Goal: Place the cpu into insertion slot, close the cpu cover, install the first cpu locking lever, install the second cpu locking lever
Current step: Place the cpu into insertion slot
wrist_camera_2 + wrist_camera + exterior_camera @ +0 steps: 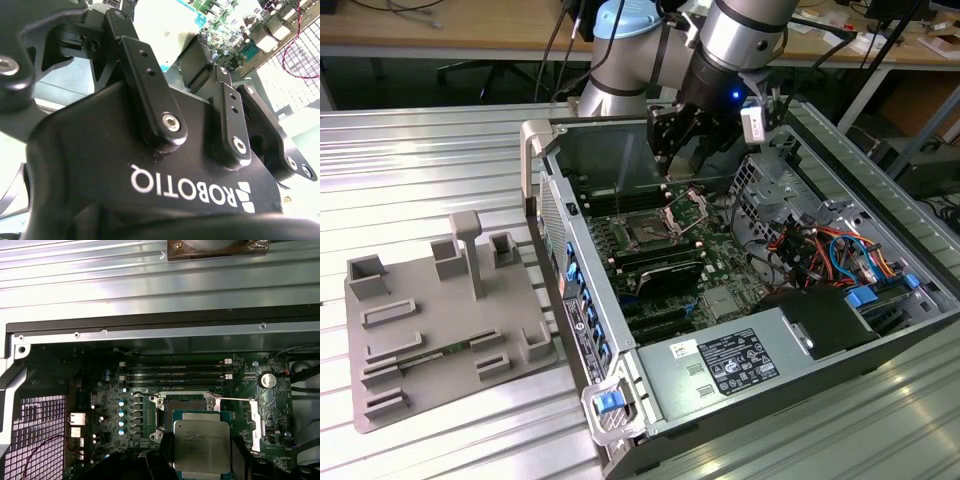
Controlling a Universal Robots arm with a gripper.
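In the first wrist view the cpu (pixel 202 444), a flat square chip with a dull silver top, is held between two dark fingers (pixel 162 456), so my gripper (pixel 202 462) is shut on it. It hangs over the near side of the open insertion slot (pixel 184 406) on the green motherboard, above it and apart from it. A thin locking lever (pixel 237 399) stands out beside the socket. In the exterior view my gripper (pixel 682 158) hovers inside the computer case above the socket (pixel 645 233). The cpu cover (pixel 688 207) stands raised at the socket's right edge.
The open computer case (pixel 552 215) lies on a ribbed metal table. Memory sticks (pixel 175 371) lie beyond the socket. Orange and blue cables (pixel 825 250) and a power supply (pixel 730 362) fill the exterior view's right. A grey fixture plate (pixel 430 335) sits on the left.
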